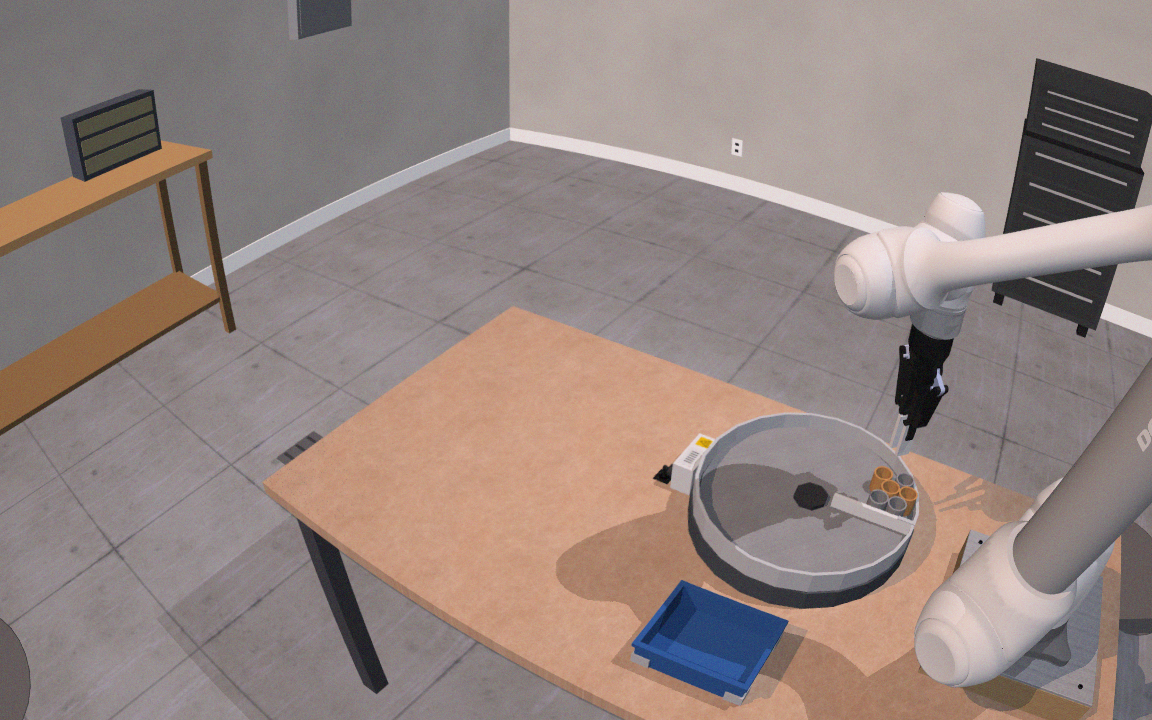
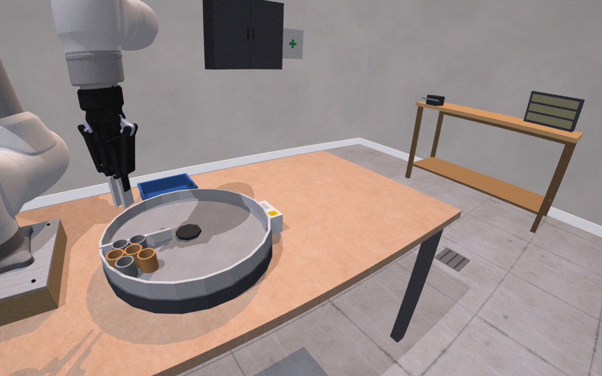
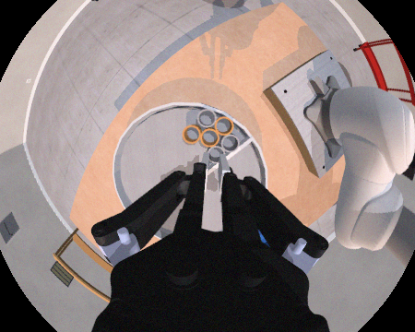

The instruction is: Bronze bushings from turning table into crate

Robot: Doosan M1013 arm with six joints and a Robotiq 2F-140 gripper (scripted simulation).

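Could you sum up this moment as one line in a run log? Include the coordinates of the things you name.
jaws: nearly closed, nothing held | bronze bushings: three on turning table | steel bushings: three beside them | crate (image 1: 662, 660) (image 2: 167, 190): no bushings inside

From my remote seat I can read "DOOSAN" in pale capitals on the robot arm (image 1: 1126, 447) at the right (the lettering runs up along the link). On the far wall at top centre, I see a green cross on a pale sign (image 2: 292, 44). A yellow label (image 1: 704, 442) (image 2: 273, 213) sits on the white box (image 1: 689, 465) (image 2: 276, 223); its print is too small for me.
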